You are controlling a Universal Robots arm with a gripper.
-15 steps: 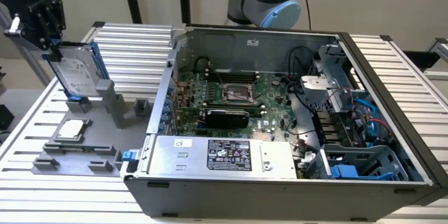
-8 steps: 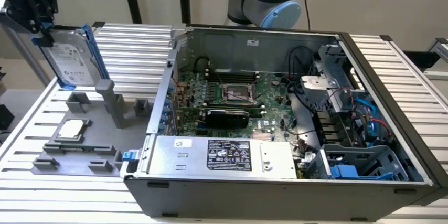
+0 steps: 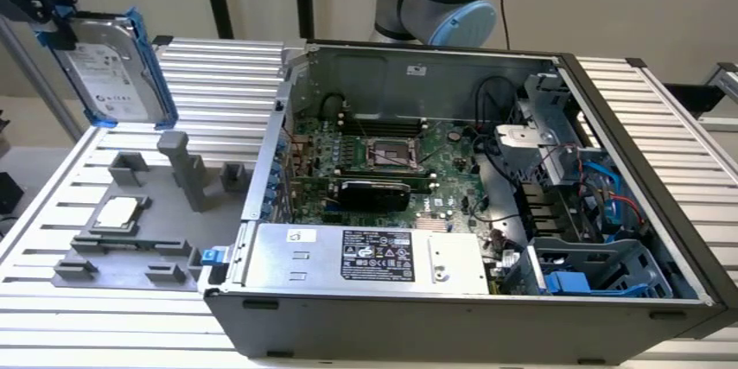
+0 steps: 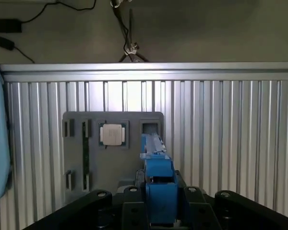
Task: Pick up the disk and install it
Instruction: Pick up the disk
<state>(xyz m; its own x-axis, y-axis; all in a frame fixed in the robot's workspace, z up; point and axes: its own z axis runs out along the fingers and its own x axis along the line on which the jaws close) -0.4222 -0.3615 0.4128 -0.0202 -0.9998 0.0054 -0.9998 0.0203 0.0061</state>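
The disk (image 3: 110, 66), a silver-grey drive with a white label in a bright blue carrier, hangs upright in the air above the far left corner of the table in the exterior view. My gripper (image 3: 55, 23) is shut on its upper end. In the wrist view the disk (image 4: 156, 163) is seen edge-on as a blue strip, clamped between the black fingers of my gripper (image 4: 159, 206). It hangs over the grey fixture plate (image 4: 113, 158).
The grey fixture plate (image 3: 127, 239) carries a small square CPU chip (image 3: 119, 213) and upright posts (image 3: 185, 166). To the exterior view's right lies the open computer case (image 3: 265, 170), with the power-supply box (image 3: 369, 257) and a drive bay with blue parts (image 3: 588, 270).
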